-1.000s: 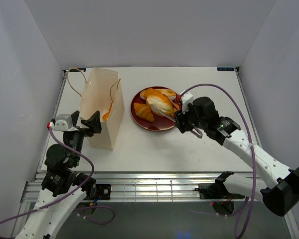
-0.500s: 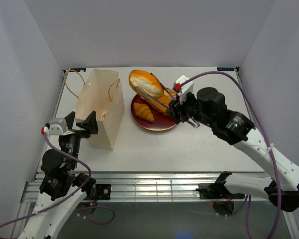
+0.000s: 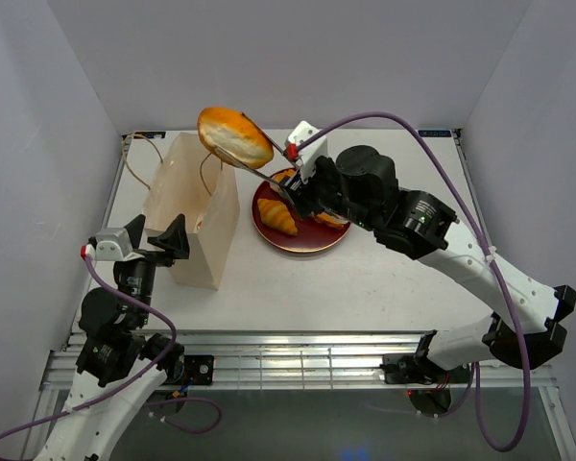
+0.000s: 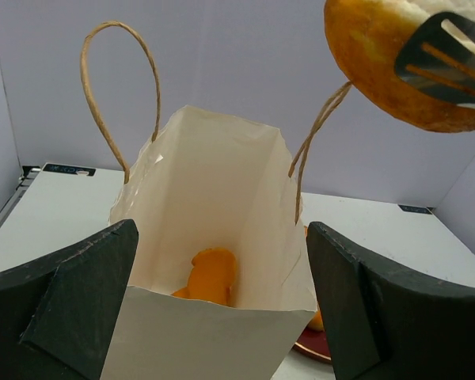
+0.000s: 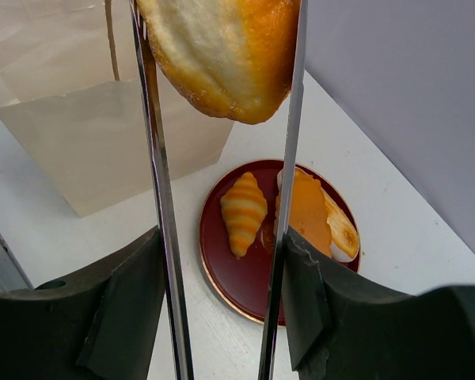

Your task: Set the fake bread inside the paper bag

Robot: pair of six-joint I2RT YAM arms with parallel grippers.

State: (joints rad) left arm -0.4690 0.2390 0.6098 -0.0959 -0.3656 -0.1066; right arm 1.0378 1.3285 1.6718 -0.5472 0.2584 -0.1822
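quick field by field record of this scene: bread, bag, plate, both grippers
held bread: one roll, pinched in the tongs, up by the bag's top, not yet inside
paper bag: upright, open, one orange pastry at the bottom
plate: dark red, holds a croissant and a flat pastry
left gripper: open, at the bag's near side
right gripper: shut on the tongs

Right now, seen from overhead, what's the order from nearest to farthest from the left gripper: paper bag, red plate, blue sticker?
1. paper bag, directly ahead of the left gripper.
2. red plate, mid-table, to the right.
3. blue sticker, far right corner.
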